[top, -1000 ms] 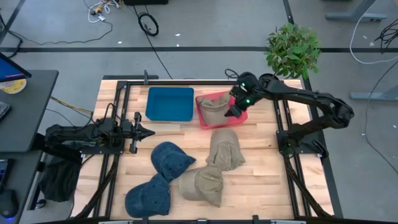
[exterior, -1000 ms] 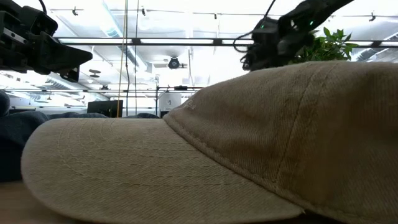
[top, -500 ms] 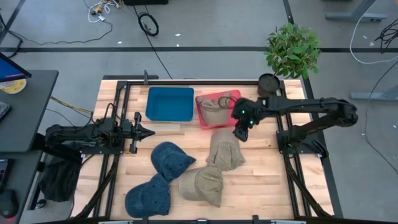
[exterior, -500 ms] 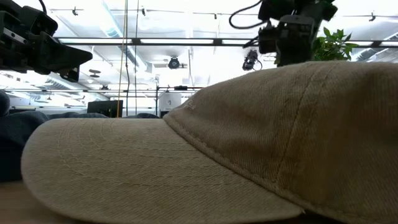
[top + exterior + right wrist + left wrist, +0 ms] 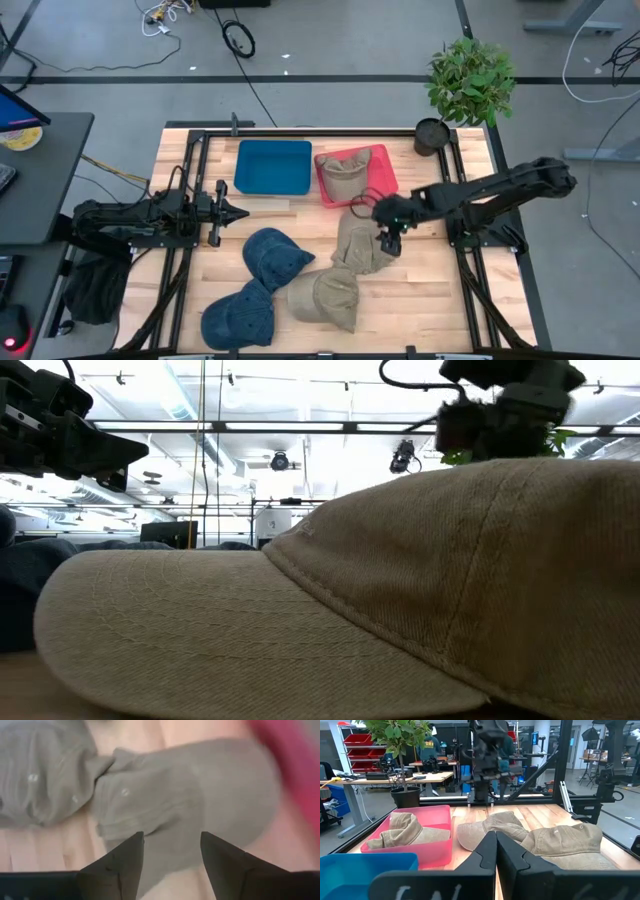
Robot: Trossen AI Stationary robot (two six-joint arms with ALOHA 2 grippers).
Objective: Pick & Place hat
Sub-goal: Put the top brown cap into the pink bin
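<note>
- right gripper (image 5: 171, 857) fingers spread apart, nothing between them
- tan hat (image 5: 200, 800) directly below on the wooden table (image 5: 35, 855)
- second tan hat (image 5: 42, 775) touching it
- pink bin (image 5: 295, 775) edge beside

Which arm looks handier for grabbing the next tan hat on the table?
The right: its tool hangs open right over the tan hat beside the pink bin. The left tool, shut, waits near the blue bin.
</note>
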